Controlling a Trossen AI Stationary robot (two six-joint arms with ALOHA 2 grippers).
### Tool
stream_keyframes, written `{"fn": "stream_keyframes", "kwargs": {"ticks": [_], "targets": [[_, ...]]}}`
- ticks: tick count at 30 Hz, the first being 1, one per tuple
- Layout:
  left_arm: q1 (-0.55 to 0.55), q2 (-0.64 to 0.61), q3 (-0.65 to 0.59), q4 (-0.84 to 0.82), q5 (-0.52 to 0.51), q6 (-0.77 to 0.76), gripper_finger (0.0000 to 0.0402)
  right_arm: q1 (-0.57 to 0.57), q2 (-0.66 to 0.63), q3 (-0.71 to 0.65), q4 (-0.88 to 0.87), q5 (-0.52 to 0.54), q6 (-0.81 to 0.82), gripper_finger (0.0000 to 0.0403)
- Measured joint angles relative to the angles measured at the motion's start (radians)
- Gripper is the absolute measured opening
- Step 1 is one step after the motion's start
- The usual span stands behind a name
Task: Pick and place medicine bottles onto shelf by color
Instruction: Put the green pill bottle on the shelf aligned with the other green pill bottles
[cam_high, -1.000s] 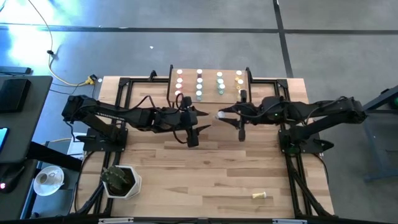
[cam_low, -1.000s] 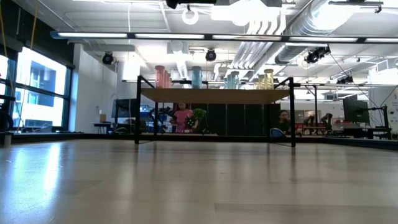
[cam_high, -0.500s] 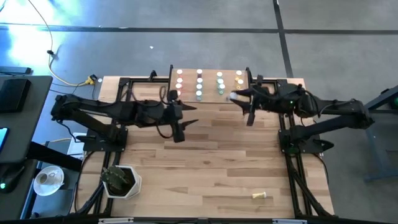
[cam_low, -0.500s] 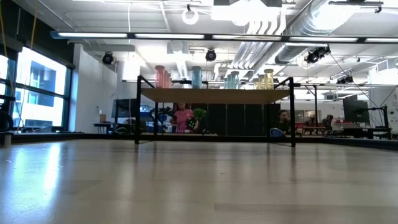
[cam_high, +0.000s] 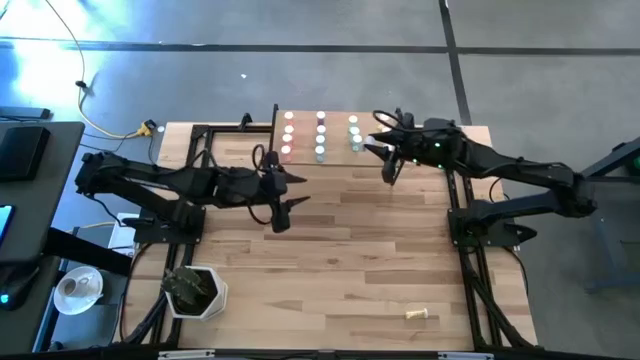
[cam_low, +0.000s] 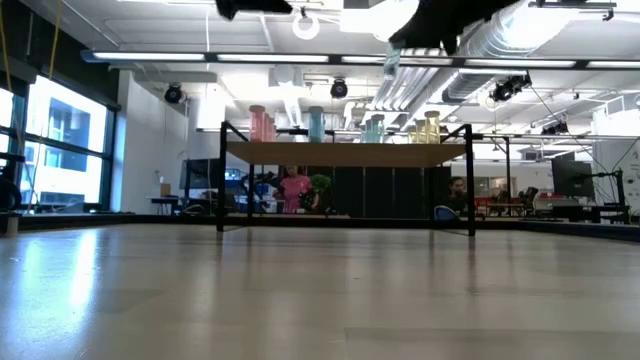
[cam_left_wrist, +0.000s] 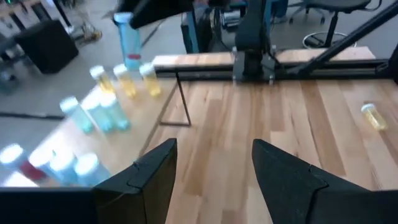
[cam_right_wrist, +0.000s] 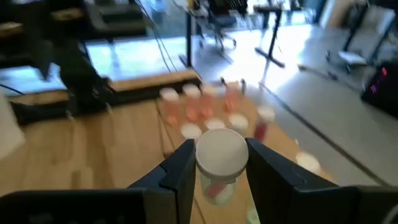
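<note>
Both arms have shifted since the earlier frames: the right gripper (cam_high: 385, 150) has travelled from mid-table up to the shelf (cam_high: 301, 128), and now hangs over its end where the yellow and green bottles stand, while the left gripper (cam_high: 280, 195) has drawn back toward its own side and sits over bare tabletop (cam_high: 350, 260), below the shelf's pink end in the high view. Clamped between the right fingers (cam_right_wrist: 171, 174) is a medicine bottle (cam_right_wrist: 221, 158), white cap facing the wrist camera; against the ceiling in the low view its pale blue body hangs roughly upright. Beyond that gripper the shelf bottles (cam_high: 320, 135) stand upright in rows, caps up, sorted by colour: pink, blue, green, with the yellow row largely hidden under the arm. The left fingers (cam_left_wrist: 152, 177) stand apart with nothing between them; ahead of them lie the shelf's blue and yellow bottles. One yellow bottle (cam_high: 421, 316) lies on its side near the table's front edge, well apart from both grippers, its long axis running across the table.
</note>
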Motion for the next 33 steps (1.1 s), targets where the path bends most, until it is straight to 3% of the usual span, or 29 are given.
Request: {"fn": "stream_keyframes", "kwargs": {"ticks": [12,21,33], "targets": [[0.018,-0.046,-0.238,0.281,0.013,-0.074,0.0200,-0.041,0.164,-0.019,-0.003,-0.029,0.042,0.0114],[0.024,-0.047,-0.292,0.324,0.016,-0.089,0.0200,-0.045,0.260,-0.019,0.039,0.002,0.100,0.0114],[0.025,-0.054,-0.292,0.338,0.016,-0.086,0.0200,-0.051,0.297,-0.019,0.028,0.027,0.108,0.0114]]}}
